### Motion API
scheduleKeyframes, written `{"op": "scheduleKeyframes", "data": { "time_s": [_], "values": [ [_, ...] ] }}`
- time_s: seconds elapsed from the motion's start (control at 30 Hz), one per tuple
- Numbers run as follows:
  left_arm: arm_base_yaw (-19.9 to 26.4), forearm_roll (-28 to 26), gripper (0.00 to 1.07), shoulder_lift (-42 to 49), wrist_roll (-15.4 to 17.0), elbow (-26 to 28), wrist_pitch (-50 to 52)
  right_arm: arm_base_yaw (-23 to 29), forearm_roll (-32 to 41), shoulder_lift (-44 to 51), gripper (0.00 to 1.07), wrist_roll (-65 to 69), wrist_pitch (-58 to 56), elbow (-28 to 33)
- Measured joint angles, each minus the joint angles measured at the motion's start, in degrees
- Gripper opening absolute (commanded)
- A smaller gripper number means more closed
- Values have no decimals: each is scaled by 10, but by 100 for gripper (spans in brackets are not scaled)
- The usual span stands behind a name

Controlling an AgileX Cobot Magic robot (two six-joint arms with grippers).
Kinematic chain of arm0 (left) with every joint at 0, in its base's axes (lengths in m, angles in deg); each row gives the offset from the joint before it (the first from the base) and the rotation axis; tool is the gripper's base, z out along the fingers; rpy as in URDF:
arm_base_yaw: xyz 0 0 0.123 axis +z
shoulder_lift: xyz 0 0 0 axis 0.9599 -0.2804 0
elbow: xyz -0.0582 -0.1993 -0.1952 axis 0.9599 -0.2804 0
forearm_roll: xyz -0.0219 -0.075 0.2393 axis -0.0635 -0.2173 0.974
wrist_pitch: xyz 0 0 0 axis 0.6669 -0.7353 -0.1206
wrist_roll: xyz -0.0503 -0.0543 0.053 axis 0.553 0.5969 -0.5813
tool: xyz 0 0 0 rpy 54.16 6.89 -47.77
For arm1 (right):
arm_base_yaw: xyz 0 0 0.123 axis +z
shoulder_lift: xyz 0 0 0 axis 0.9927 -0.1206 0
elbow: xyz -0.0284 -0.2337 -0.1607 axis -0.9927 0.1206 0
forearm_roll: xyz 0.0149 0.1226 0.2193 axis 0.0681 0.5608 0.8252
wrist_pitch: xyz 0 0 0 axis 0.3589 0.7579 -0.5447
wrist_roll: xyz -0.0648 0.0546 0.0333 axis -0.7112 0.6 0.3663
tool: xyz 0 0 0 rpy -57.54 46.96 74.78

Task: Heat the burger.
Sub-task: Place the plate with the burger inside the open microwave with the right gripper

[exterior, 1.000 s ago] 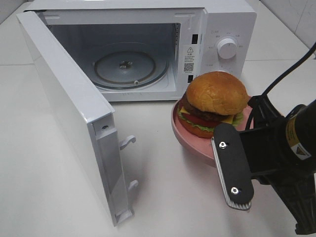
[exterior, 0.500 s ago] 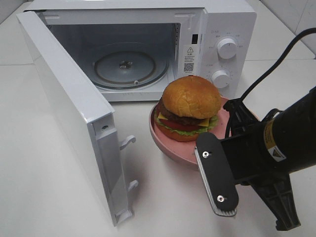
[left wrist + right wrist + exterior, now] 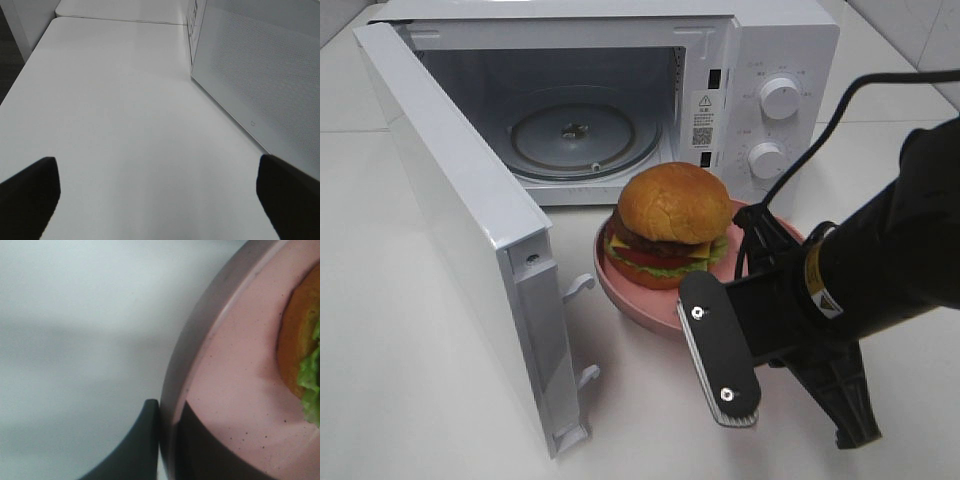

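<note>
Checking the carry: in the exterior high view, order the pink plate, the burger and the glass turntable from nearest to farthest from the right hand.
1. Pink plate: its near rim is clamped in the right hand.
2. Burger: on the plate, just beyond the grip.
3. Glass turntable: inside the open microwave, at the back left.

Glossy white microwave door (image 3: 450, 200), clear glass turntable (image 3: 610, 140), speckled matt pink plate (image 3: 630, 305).

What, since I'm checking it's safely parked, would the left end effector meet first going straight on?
Likely nothing soon: the open left end effector looks along the table, and the microwave door stands off to one side of its line. Whether it slants down into the table is unclear.
</note>
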Motion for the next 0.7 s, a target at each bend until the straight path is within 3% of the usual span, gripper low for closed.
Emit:
{"op": "scheduleKeyframes", "data": {
  "time_s": [0.7],
  "values": [
    [0, 0, 102, 0, 0, 0, 0, -3, 15, -97, 0, -94, 7, -123]
  ]
}}
